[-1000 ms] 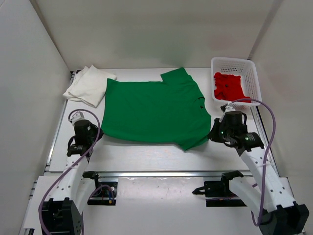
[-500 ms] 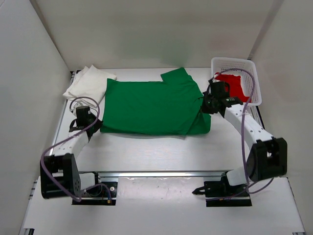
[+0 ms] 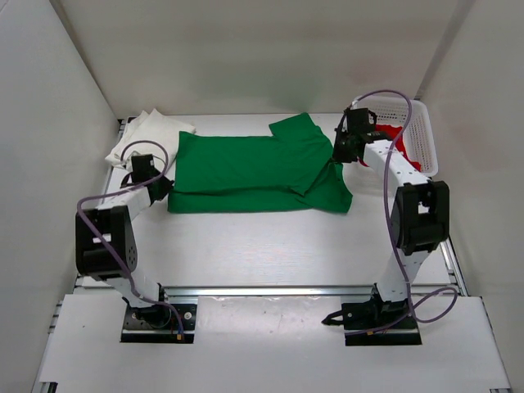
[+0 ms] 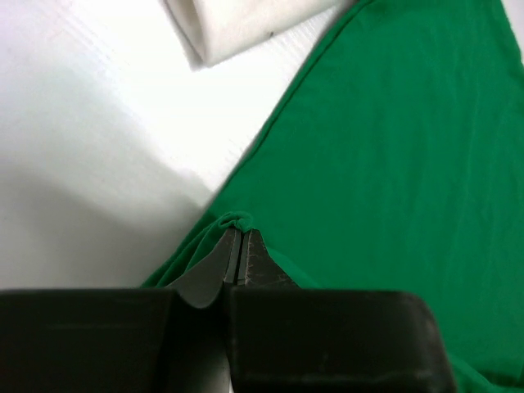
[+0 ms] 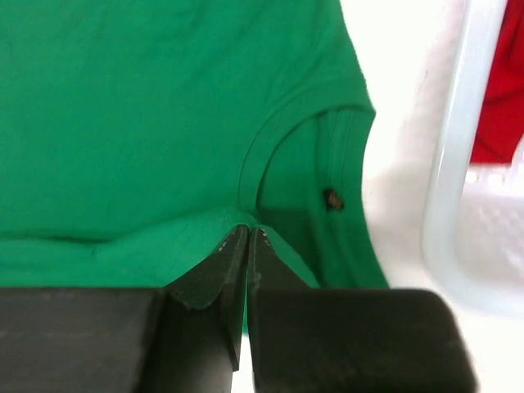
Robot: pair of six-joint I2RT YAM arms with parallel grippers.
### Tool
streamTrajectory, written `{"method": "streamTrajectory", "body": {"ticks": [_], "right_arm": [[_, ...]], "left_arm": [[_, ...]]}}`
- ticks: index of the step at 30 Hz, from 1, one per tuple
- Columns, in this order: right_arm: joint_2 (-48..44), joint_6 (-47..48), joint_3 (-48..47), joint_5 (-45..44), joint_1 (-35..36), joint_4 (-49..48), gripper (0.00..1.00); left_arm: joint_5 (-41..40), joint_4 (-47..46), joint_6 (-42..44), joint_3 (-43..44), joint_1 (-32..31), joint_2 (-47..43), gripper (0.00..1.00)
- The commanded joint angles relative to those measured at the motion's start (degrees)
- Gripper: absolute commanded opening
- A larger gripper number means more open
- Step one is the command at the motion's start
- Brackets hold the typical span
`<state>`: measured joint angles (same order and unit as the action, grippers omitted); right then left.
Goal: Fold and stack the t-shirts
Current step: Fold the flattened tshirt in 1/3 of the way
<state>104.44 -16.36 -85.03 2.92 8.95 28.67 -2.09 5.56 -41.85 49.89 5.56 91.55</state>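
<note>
The green t-shirt (image 3: 246,168) lies mid-table with its near part folded up over the rest. My left gripper (image 3: 166,187) is shut on the shirt's left corner (image 4: 236,221). At the shirt's right side, close to the collar (image 5: 270,147), my right gripper (image 3: 339,154) is shut on a fold of the green cloth (image 5: 246,219). The white t-shirt (image 3: 147,141) sits folded at the back left, also seen in the left wrist view (image 4: 237,24). The red t-shirt (image 3: 391,137) is bunched in the basket, showing at the right edge of the right wrist view (image 5: 501,90).
A white lattice basket (image 3: 417,123) stands at the back right, its rim (image 5: 458,155) just right of my right gripper. White walls close in the table on the left, back and right.
Both grippers have carried the green shirt's near edge away from the arm bases toward the back, folding it over. The right arm moved furthest, up to the basket.
</note>
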Motion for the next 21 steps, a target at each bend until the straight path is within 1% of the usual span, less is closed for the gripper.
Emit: {"method": "streamTrajectory", "body": {"ticks": [1,3,6,7,8,9,10,11,12,13,14,16,17,18,19,20,21], "right_arm": [[3.9,1.5,-5.0,-0.1,-1.1,-0.9,0.0],[6.3,1.4,-5.9,-0.8,-1.5,-1.4,0.0],[9.6,1.6,-9.0,-0.4,-1.7,-1.6,0.0],[9.8,1.1,-10.3,-0.5,-1.7,-1.9,0.0],[10.6,1.3,-11.8,-0.4,-1.5,-2.4,0.0],[11.4,1.1,-12.4,-0.1,-1.6,-2.0,0.02],[11.7,0.9,-14.5,-0.2,-1.6,-1.3,0.07],[12.1,1.1,-15.9,-0.1,-1.2,-0.3,0.14],[12.1,1.3,-16.6,-0.6,-0.6,0.3,0.28],[11.3,1.1,-16.7,-1.8,-0.7,1.1,0.3],[10.6,1.0,-15.4,-4.6,-0.2,1.3,0.32],[4.7,-0.9,-7.4,-6.7,0.5,-1.0,0.3],[2.5,-1.6,-4.6,-7.3,0.7,-3.5,0.28],[-1.8,-3.5,1.7,-7.3,0.9,-6.7,0.21],[-6.2,-4.0,5.0,-6.1,1.2,-8.6,0.13],[-10.0,-5.4,11.5,-4.6,0.8,-11.5,0.06],[-11.8,-7.6,18.0,-4.2,0.5,-13.8,0.03]], "left_arm": [[0.6,0.0,0.3,4.1,-0.1,2.9,0.0],[0.3,-0.3,0.5,4.7,-0.3,3.8,0.02],[0.8,-1.3,0.1,4.2,0.5,4.0,0.18],[1.8,-1.5,0.0,3.7,1.3,3.7,0.22],[1.9,-2.4,-0.3,3.6,1.7,3.4,0.31],[2.7,-2.6,-0.4,3.3,2.4,2.9,0.43],[2.9,-2.4,-0.6,3.1,2.7,1.9,0.5],[2.7,-2.1,0.0,2.8,3.0,0.7,0.62],[2.7,-1.9,-0.3,1.9,3.0,-0.2,0.63],[2.6,-1.7,-0.1,0.3,3.3,-2.2,0.57],[2.5,-2.3,-0.3,-0.9,2.5,-4.7,0.56],[2.2,-3.9,-1.1,-7.1,1.7,-9.0,0.52],[3.0,-4.2,-1.5,-8.4,1.1,-10.8,0.5],[2.9,-4.9,-1.5,-11.2,0.8,-12.3,0.5],[3.3,-4.9,-1.8,-14.3,0.2,-13.0,0.49],[3.5,-4.9,-1.9,-16.0,0.2,-13.5,0.48],[3.8,-6.4,-1.8,-16.6,0.6,-13.3,0.46]]}}
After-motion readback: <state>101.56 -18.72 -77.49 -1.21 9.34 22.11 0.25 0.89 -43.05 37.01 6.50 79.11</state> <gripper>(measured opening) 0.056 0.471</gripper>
